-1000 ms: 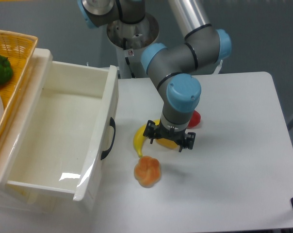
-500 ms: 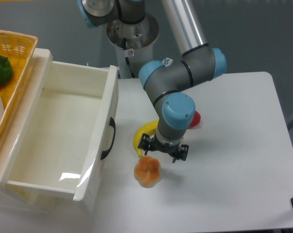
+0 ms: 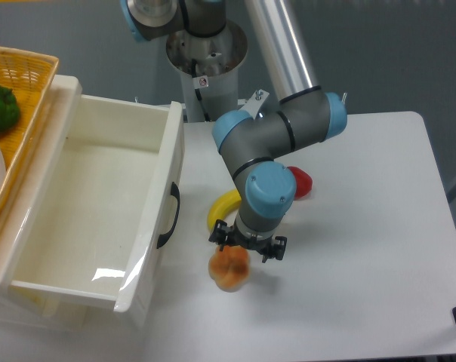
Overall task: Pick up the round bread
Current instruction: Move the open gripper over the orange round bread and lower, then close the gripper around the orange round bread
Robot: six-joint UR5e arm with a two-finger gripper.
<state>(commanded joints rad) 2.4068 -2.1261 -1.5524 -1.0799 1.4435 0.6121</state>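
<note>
Jaws look spread, so I read the gripper [image 3: 246,251] as still moving toward the round bread [image 3: 229,267] to straddle it. The bread sits on the desk [image 3: 364,226], just beside the banana [image 3: 222,209].

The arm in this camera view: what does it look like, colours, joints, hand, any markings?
The arm has grey joint housings with light blue round end caps and a bare silver tube as its upper link. A small white tab sits on the elbow joint. The hand is a compact black fixture under the wrist. The pale base column carries a small red-marked sticker.
</note>
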